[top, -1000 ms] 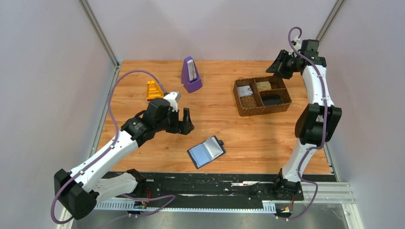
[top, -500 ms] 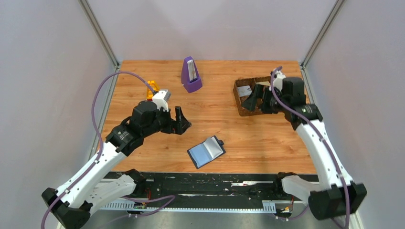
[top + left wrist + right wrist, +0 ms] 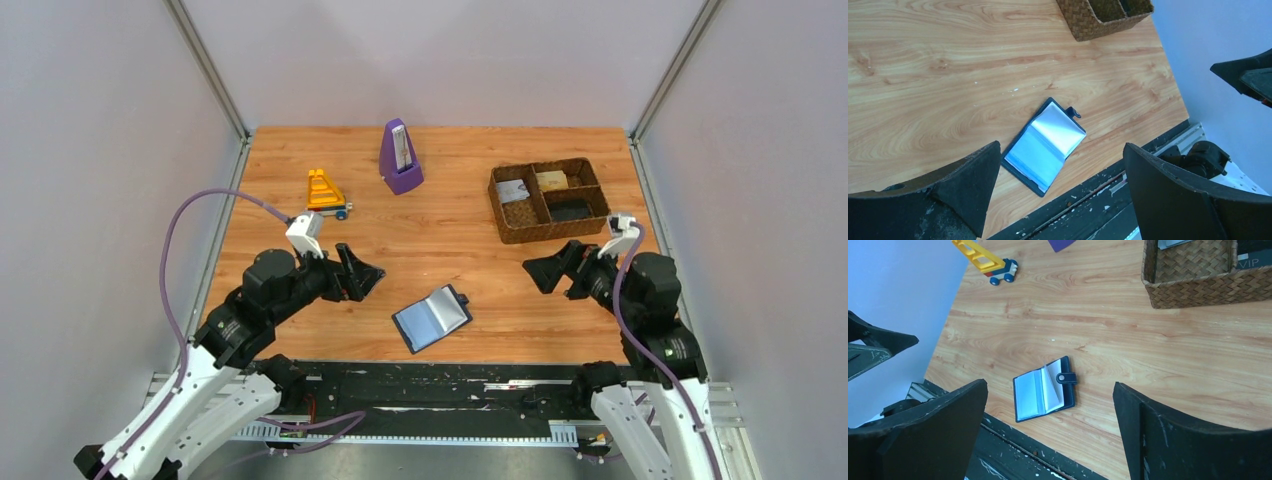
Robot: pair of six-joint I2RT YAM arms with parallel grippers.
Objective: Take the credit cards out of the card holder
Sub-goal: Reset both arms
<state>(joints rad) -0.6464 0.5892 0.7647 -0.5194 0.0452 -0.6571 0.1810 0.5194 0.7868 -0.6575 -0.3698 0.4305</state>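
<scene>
We get top view from high at near edge, facing down on whole surface [image 3: 450, 250]; wrist views slant down from opposite sides, share card holder [image 3: 432, 318].

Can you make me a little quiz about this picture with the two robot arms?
1. True or false: the card holder lies open on the table.
2. Pick one. The left gripper and the right gripper are: A) both open and holding nothing, B) both shut on cards, C) both lifting the purple thing.
3. Fill the gap: the dark card lies inside the brown woven ____.

Key: 1 true. 2 A. 3 basket.
</scene>
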